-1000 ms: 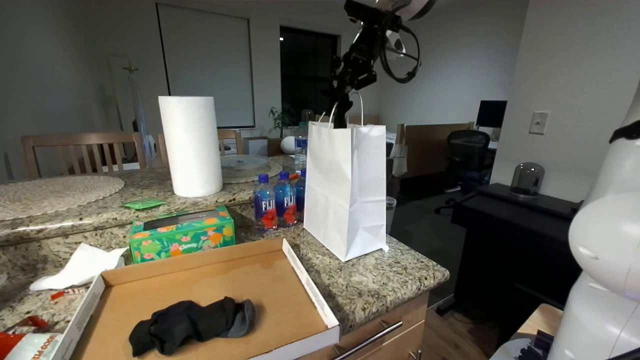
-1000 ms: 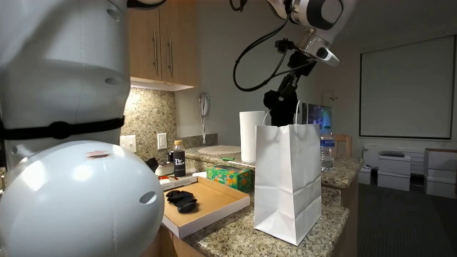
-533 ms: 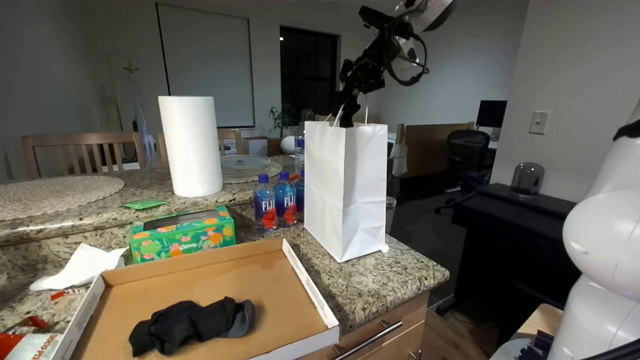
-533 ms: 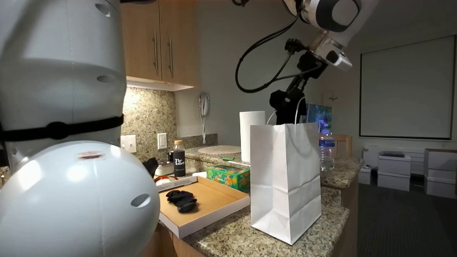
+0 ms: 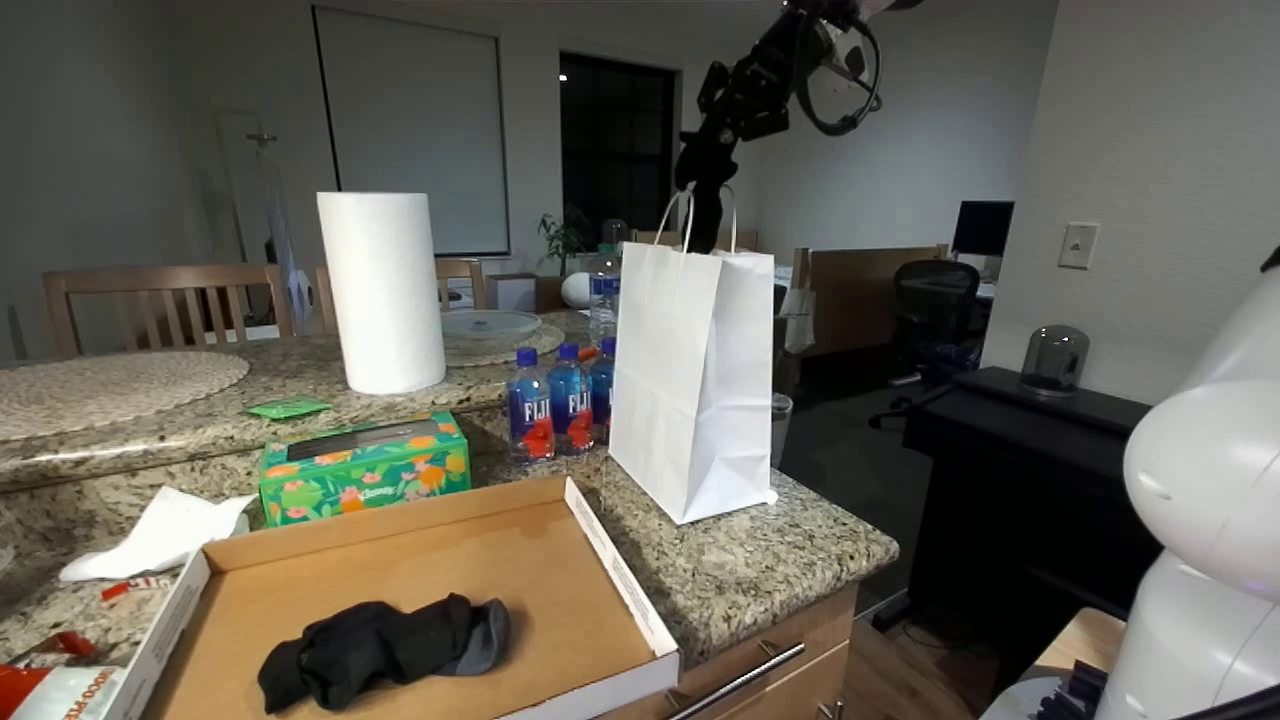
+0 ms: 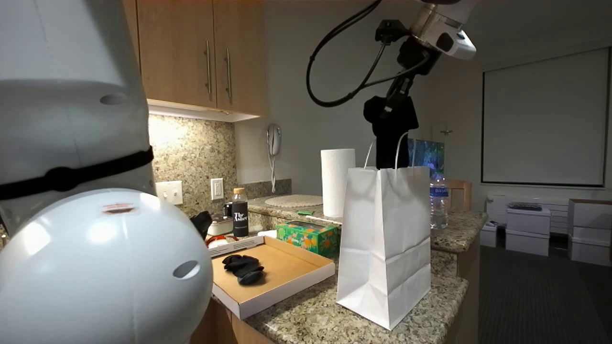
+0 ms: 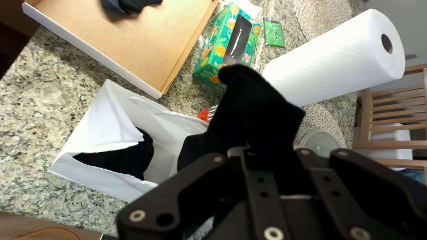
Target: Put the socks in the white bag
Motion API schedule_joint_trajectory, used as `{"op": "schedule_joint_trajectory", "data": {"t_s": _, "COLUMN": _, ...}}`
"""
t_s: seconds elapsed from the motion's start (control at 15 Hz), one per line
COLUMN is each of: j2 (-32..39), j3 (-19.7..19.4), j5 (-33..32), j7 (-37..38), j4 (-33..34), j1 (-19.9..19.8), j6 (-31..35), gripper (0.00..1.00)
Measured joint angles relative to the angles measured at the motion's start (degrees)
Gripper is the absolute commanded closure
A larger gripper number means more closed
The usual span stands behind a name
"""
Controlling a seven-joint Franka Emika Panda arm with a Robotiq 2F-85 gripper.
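At the left of the counter [image 5: 800, 552] lies a crumpled white paper [image 5: 165, 535]. A black sock bundle [image 5: 385, 645], grey at one end, rests in the cardboard tray [image 5: 560, 570], with the flowered tissue box [image 5: 370, 488] just behind. Then come a paper towel roll [image 5: 385, 290], Fiji bottles [image 5: 531, 405] and the white bag [image 5: 660, 390], upright. Over the bag, my hand [image 6: 390, 108] is closed on a black sock [image 6: 388, 148]. In both exterior views the sock hangs to the bag's mouth, its lower end hidden. In the wrist view dark cloth [image 7: 133, 158] shows inside the bag; same sock or another, I cannot tell.
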Motion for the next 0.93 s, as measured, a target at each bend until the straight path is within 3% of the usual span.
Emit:
{"op": "schedule_joint_trajectory", "data": {"t_s": 0.6, "j2": -2.12, "j3": -0.79, "j5": 1.12, "j7": 0.00, "j4": -3.88, "j1": -1.49, "j6": 1.15, "gripper": 0.92}}
{"op": "schedule_joint_trajectory", "data": {"t_s": 0.93, "j2": -0.59, "j3": 1.08, "j5": 0.51, "j7": 0.80, "j4": -4.71, "j1": -1.30, "j6": 1.27, "gripper": 0.92}}
